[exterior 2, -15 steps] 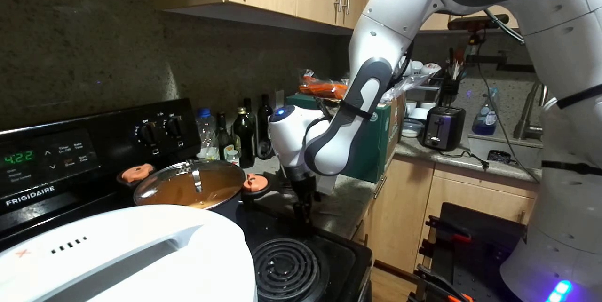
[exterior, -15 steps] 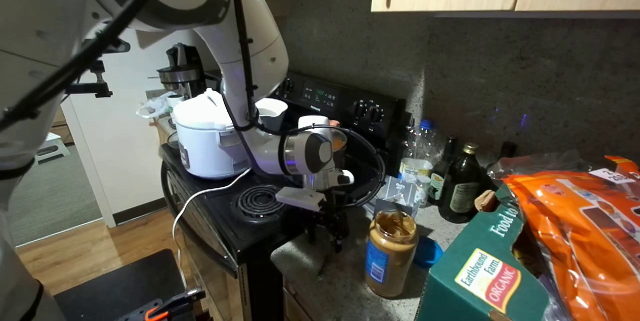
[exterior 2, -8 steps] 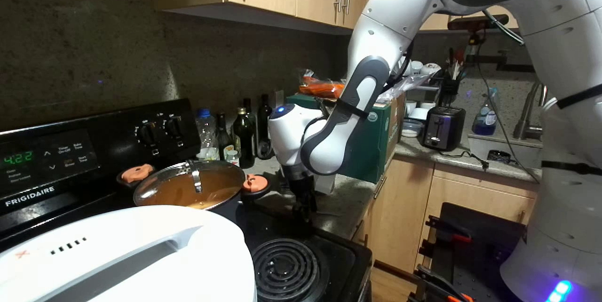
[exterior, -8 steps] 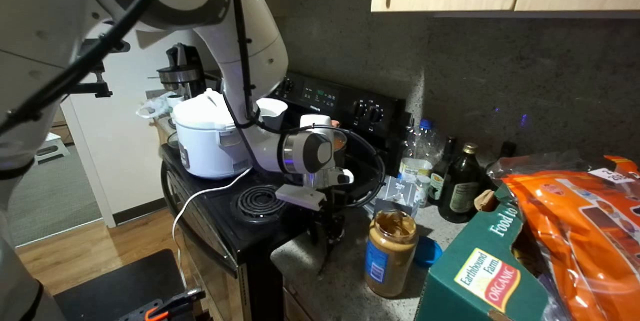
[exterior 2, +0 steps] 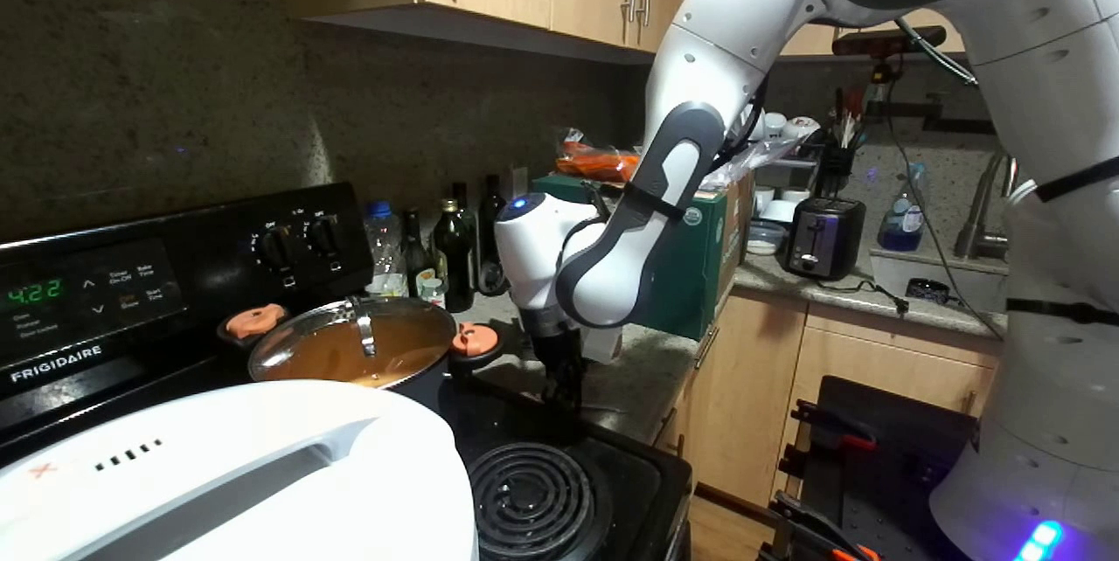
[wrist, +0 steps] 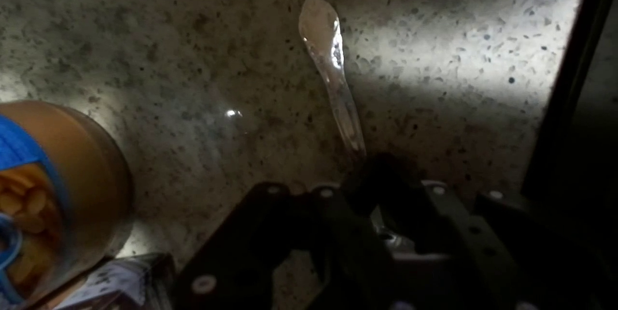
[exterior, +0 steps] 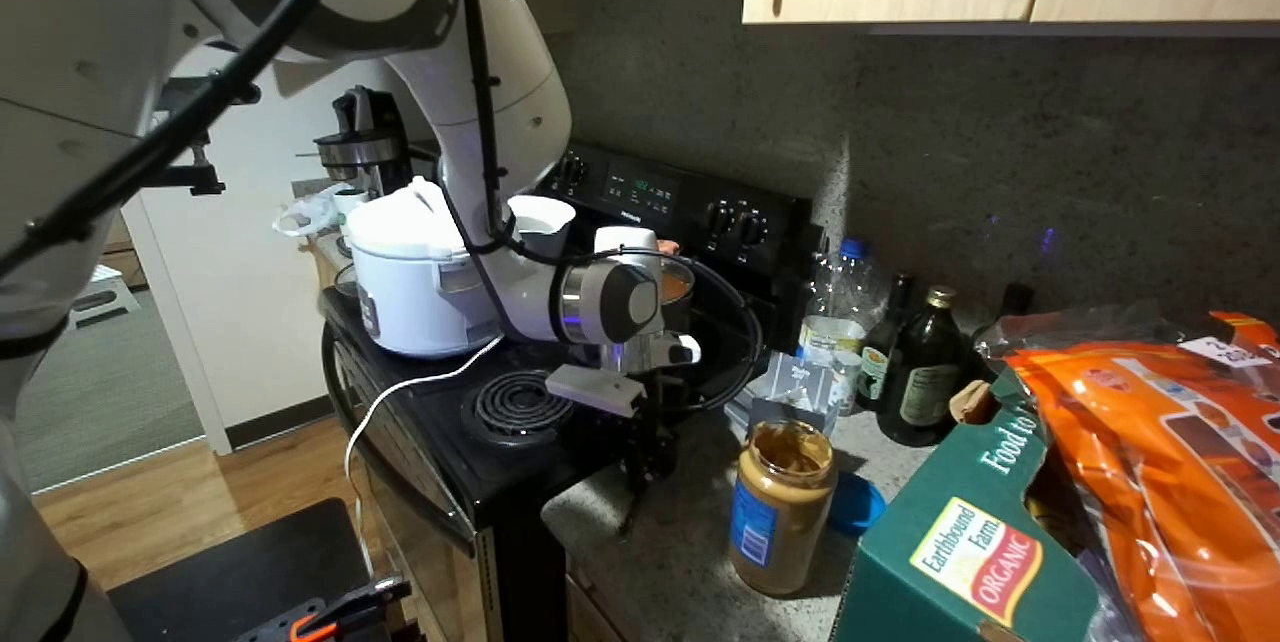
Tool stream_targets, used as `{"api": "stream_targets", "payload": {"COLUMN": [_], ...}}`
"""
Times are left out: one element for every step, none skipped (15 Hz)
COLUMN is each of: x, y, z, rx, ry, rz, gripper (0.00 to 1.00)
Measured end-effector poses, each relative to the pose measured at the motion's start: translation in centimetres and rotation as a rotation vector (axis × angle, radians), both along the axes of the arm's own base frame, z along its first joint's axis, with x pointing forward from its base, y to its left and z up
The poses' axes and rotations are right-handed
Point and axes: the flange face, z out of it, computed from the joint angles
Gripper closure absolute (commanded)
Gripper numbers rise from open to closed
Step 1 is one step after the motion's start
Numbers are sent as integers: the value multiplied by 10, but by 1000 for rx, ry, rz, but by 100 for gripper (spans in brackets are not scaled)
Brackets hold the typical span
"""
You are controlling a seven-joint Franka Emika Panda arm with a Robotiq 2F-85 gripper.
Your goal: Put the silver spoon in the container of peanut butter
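The silver spoon [wrist: 344, 102] lies along the stone counter, its broad handle end pointing away from my gripper [wrist: 381, 167]. The dark fingers have come together over its lower part, and a shiny bit of metal glints between them; the bowl itself is mostly hidden. In an exterior view, the gripper [exterior: 645, 477] is low over the counter beside the stove, with the thin dark handle of the spoon [exterior: 630, 514] poking out below it. To one side stands the container of peanut butter [exterior: 782, 522], upright and lidless, with smears inside its mouth; in the wrist view the jar [wrist: 104, 170] is cut off.
A blue lid [exterior: 855, 504] rests against the jar's far side. Beyond are a green box [exterior: 965, 532], an orange bag [exterior: 1150, 442], dark bottles [exterior: 922, 377] and a silvery packet [exterior: 800, 387]. The black stove [exterior 2: 612, 474] with a lidded pot [exterior 2: 350, 342] borders the counter.
The gripper's fingers, apart a second ago, have closed on the spoon. The gripper has shifted slightly toward the stove, and the spoon has shifted with it. The jar has not moved.
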Motion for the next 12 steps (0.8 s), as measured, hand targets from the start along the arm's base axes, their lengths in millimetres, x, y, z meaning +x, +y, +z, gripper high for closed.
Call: {"api": "stream_targets", "payload": {"x": [0,-1,-2,-3,-4,-6,-7,-9,-10,-11,-11,-12], "y": [-1,-2,-4,-8,-11,-15,-20,-23,-27,-30,-32,-35], "z": [0,0,1,2,4,9,15,22,31,40,49,57], "rx": [1,2,0,-2,-3,-6,-9,-12,-15,-19,-23,-27], "ry": [0,1,2,3,2,0,-2,-4,-6,-6,-6,-3], "rz": [-3,-6,-10,-16,-22,-29,-36,-43,-49,-55,-61,-62], "gripper": [96,96,95,96,95,95,96,96,96,96,96,96]}}
